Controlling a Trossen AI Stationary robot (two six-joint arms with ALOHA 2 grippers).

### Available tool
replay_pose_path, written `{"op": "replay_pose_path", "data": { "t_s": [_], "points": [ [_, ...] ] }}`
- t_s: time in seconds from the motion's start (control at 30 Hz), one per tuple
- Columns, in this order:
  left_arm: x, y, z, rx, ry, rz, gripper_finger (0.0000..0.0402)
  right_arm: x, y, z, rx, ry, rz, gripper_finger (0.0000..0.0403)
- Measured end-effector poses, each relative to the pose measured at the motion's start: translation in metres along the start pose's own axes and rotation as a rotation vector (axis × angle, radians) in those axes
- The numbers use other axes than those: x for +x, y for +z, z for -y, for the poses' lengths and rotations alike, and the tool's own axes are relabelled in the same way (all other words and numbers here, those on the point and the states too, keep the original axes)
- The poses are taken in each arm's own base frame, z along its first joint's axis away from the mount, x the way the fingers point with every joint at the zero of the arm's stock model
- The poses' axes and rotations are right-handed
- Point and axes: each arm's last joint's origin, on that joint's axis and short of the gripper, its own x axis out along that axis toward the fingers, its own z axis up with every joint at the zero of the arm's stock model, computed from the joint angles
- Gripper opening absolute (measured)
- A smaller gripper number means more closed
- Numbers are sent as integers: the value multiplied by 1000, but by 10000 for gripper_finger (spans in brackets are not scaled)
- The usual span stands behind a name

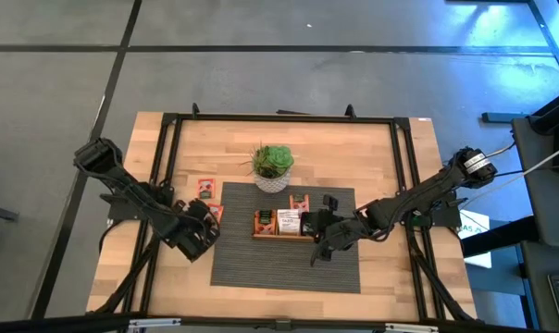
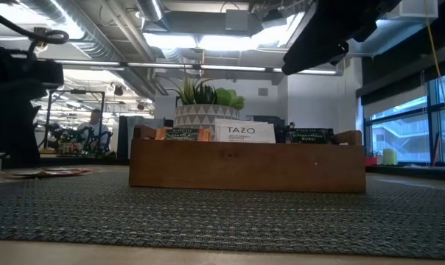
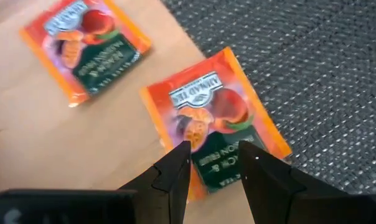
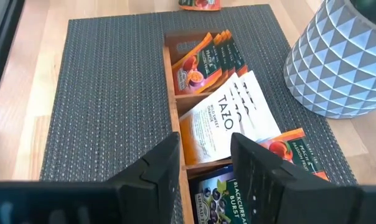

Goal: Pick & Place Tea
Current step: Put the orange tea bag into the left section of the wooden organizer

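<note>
Hovering my left gripper (image 3: pixel 216 163) over orange-red sachet (image 3: pixel 216 121) lying flat at mat (image 3: pixel 312 62) edge, half on table (image 3: pixel 45 143). Jaws parted, nothing held, sachet directly beneath tips, set diagonal to jaw line. 2nd sachet (image 3: pixel 85 43) just beyond. Right gripper (image 4: pixel 203 158) open, empty, over tray (image 4: pixel 175 102) w/ sorted tea.

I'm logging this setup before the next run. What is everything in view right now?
wooden tray: one, brown, three compartments, on the mat's middle.
mat: one, grey woven, on the table.
table: one, light wood.
plant pot: one, white patterned, green plant, behind the tray.
tea sachets in tray: several, orange, white and dark, one kind per compartment.
loose sachets: three, orange-red; two at the mat's left edge, one behind the tray.
left gripper: fingers open over a loose sachet.
right gripper: fingers open above the tray's right end.
</note>
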Motion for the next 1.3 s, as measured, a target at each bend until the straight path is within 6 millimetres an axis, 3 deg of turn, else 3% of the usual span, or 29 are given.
{"op": "replay_pose_path", "data": {
  "t_s": [0.4,0.87,1.1,1.3],
  "points": [
    [7,-13,-4,-14,-67,-55,130,0,0,0,6,2,4,146],
    [-29,-63,13,41,-434,-296,130,3,12,-7,69,61,127,146],
    [-38,-92,15,212,-534,-418,130,34,6,-21,69,90,178,146],
    [-40,-111,23,379,-673,-423,129,70,-2,-42,7,289,281,146]
  ]
}}
